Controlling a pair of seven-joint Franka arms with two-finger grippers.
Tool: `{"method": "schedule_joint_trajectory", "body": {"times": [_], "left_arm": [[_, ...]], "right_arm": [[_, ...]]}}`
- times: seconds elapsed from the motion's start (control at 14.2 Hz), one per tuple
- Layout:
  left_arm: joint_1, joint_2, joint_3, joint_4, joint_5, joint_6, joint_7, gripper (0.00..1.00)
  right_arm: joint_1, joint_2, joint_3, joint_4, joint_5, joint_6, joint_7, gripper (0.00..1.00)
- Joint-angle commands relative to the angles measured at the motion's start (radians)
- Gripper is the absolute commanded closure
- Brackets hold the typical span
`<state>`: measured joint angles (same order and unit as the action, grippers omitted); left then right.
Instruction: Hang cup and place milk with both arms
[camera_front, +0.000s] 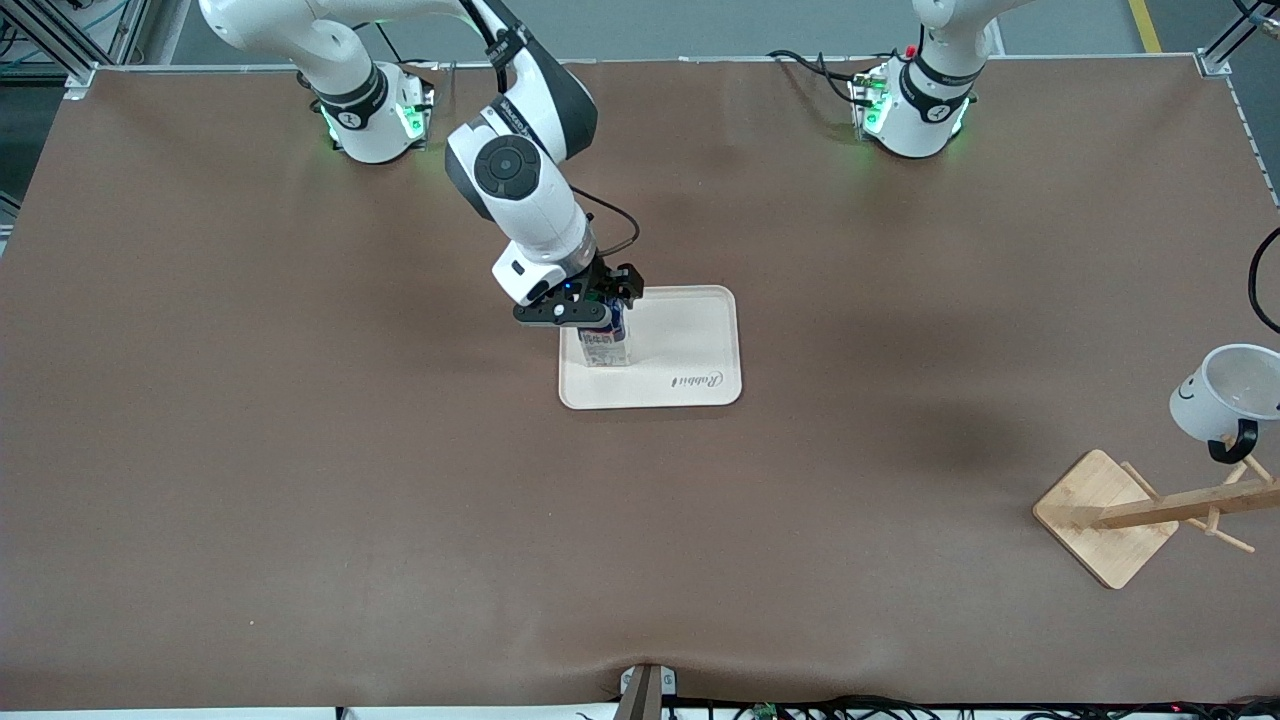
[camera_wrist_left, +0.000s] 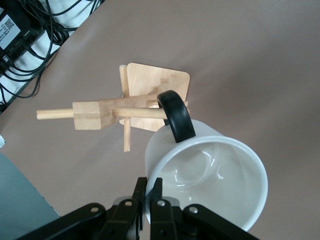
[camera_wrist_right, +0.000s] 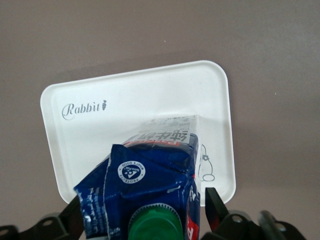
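The milk (camera_front: 605, 348) stands upright on the white tray (camera_front: 690, 340), at the tray's end toward the right arm. My right gripper (camera_front: 580, 315) is over it. In the right wrist view the gripper (camera_wrist_right: 142, 205) is open and straddles the carton's (camera_wrist_right: 145, 170) blue top, with a small gap at one finger (camera_wrist_right: 214, 202). My left gripper (camera_wrist_left: 149, 182) is shut on the rim of the white cup (camera_wrist_left: 215, 170). The cup's black handle (camera_wrist_left: 177, 117) is looped around a peg of the wooden rack (camera_wrist_left: 150, 92). In the front view the cup (camera_front: 1225, 385) hangs above the rack (camera_front: 1100, 515); the left gripper is out of that view.
The rack stands near the table's edge at the left arm's end, nearer the front camera than the tray. The tray (camera_wrist_right: 125, 100) reads "Rabbit". Cables and a black box (camera_wrist_left: 17, 32) lie off the table edge near the rack.
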<state>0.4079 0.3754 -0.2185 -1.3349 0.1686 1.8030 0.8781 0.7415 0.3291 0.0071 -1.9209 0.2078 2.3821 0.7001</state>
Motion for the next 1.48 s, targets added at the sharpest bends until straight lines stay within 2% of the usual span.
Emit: {"method": "schedule_joint_trajectory", "body": {"times": [0.0,0.07,0.21,0.35,0.49,0.71,0.78,1.06,1.2,1.34,1.41], "left_arm": [[0.026,0.020,-0.007,0.026,0.008,0.018,0.021,1.00],[0.026,0.022,-0.007,0.028,0.006,0.030,0.021,0.97],[0.026,0.023,-0.007,0.026,0.006,0.032,0.019,0.73],[0.026,0.022,-0.009,0.026,0.002,0.032,0.015,0.00],[0.026,0.019,-0.009,0.026,-0.008,0.027,0.013,0.00],[0.017,0.007,-0.016,0.025,-0.029,0.018,-0.001,0.00],[0.015,0.005,-0.018,0.025,-0.032,0.009,-0.025,0.00],[0.015,-0.010,-0.038,0.022,-0.040,-0.048,-0.140,0.00],[0.015,-0.018,-0.064,0.020,-0.040,-0.088,-0.209,0.00],[0.015,-0.027,-0.090,0.019,-0.040,-0.129,-0.301,0.00],[0.015,-0.033,-0.107,0.019,-0.040,-0.148,-0.338,0.00]], "right_arm": [[0.004,0.011,-0.003,0.013,-0.019,0.031,0.042,1.00],[0.006,0.011,-0.003,0.011,-0.021,0.031,0.055,1.00],[0.004,0.004,-0.003,0.016,-0.021,0.020,0.073,1.00],[-0.001,-0.016,-0.003,0.023,-0.019,-0.038,0.145,1.00],[-0.011,-0.032,-0.004,0.065,-0.019,-0.102,0.144,1.00],[-0.068,-0.027,-0.006,0.213,-0.022,-0.365,0.144,1.00],[-0.085,-0.030,-0.006,0.233,-0.024,-0.418,0.136,1.00],[-0.148,-0.041,-0.003,0.241,0.007,-0.486,0.171,1.00],[-0.192,-0.061,-0.004,0.244,0.044,-0.533,0.267,1.00],[-0.241,-0.081,-0.004,0.249,0.053,-0.555,0.280,1.00],[-0.261,-0.084,-0.004,0.255,0.051,-0.607,0.280,1.00]]}}
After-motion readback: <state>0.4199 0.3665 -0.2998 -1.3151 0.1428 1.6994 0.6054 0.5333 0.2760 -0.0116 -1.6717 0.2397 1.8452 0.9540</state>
